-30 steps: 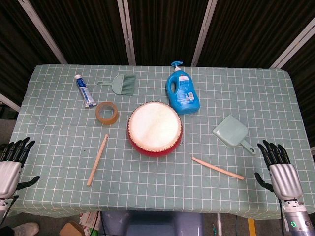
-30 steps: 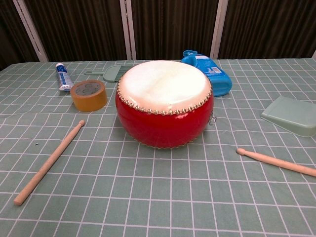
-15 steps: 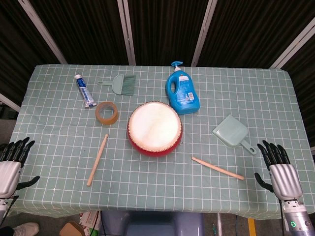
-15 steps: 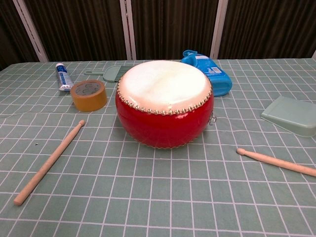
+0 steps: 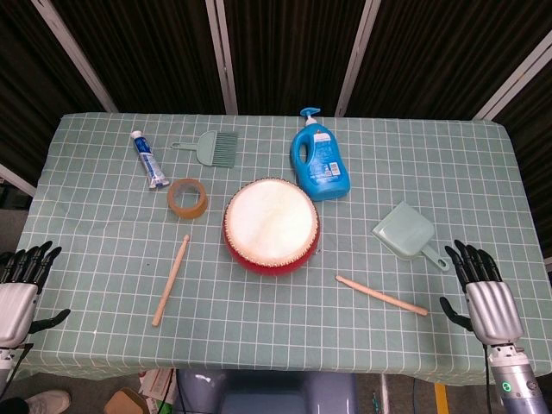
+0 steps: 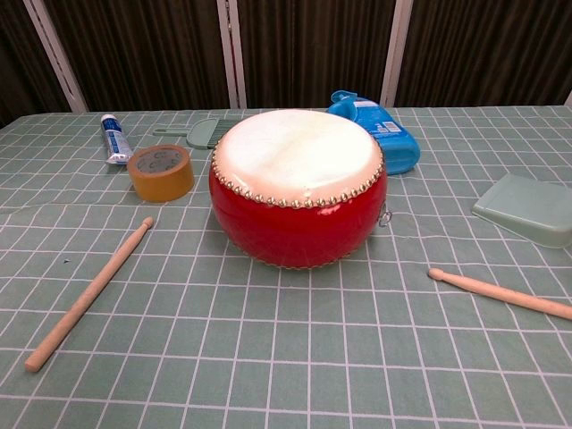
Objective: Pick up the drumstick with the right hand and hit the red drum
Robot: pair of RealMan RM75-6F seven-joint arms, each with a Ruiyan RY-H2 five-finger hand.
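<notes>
One red drum (image 5: 271, 226) sits in the middle of the green checked surface (image 5: 103, 259). Two drumsticks lie flat, one on each side of it. The right drumstick (image 5: 380, 295) rests near the front edge, close to the right robot hand (image 5: 483, 289). The left drumstick (image 5: 171, 279) lies on the other side. The right robot hand is spread wide and holds nothing, beside the surface edge. The left robot hand (image 5: 19, 293) is spread and holding nothing too, at the far left. Behind the drum are one blue bottle (image 5: 319, 159), one tape roll (image 5: 187, 197), one tube (image 5: 148, 159) and one small brush (image 5: 210, 147). One green dustpan (image 5: 407, 232) lies to the right.
</notes>
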